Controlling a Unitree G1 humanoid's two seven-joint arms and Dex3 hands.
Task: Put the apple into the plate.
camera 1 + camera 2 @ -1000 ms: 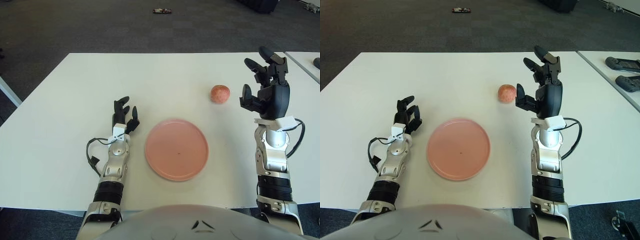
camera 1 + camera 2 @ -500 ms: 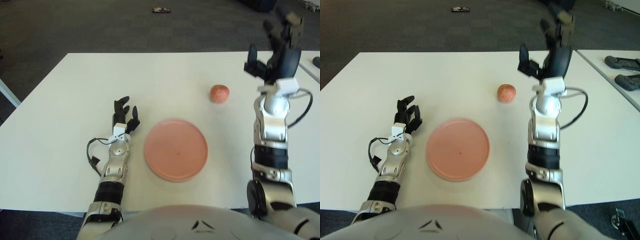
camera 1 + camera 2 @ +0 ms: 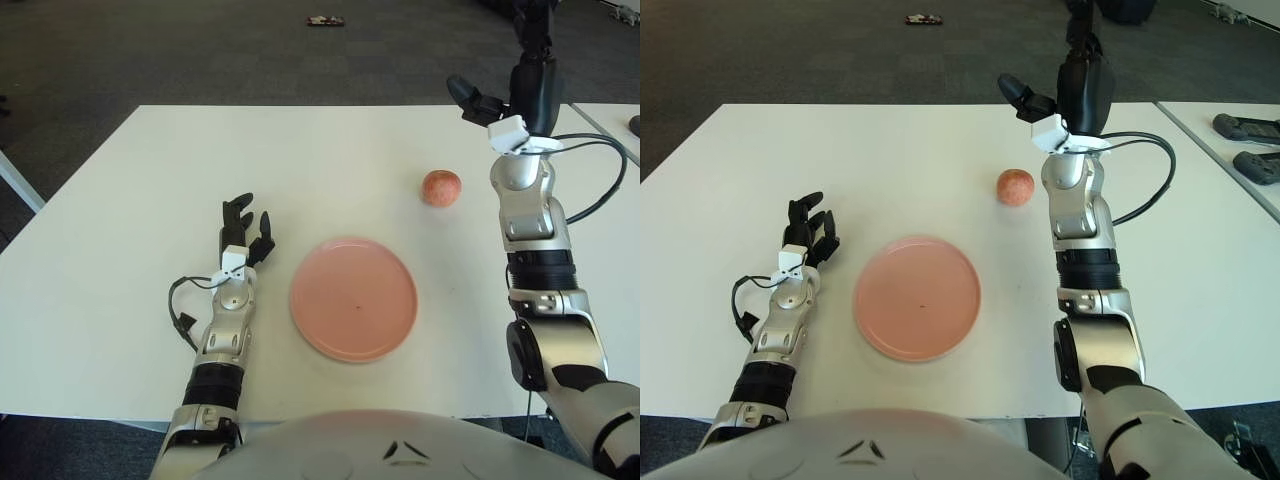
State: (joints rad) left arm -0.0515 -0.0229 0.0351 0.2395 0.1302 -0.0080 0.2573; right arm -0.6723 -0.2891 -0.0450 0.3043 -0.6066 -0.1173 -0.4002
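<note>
Small round reddish-pink apple with a mottled, speckled skin — right of centre in the frame, sitting alone on the white rectangular table top, touching nothing else. Paler blotches across its upper face, a slightly darker red toward its lower edge.

Below and to the left of the apple, near the middle of the frame: flat round salmon-pink plastic plate with a low rim, a tiny dark speck at its centre, well apart from the fruit.

Raised at the upper right of the frame, above and to the right of the apple: black three-finger right hand, held well off the table, thumb jutting out to the left, the other fingers cut by the top edge — holding nothing, spread not fully readable.

At the left of the plate, lower left of centre: black three-finger left hand, fingers loosely spread and pointing up the frame, gripping nothing.
</note>
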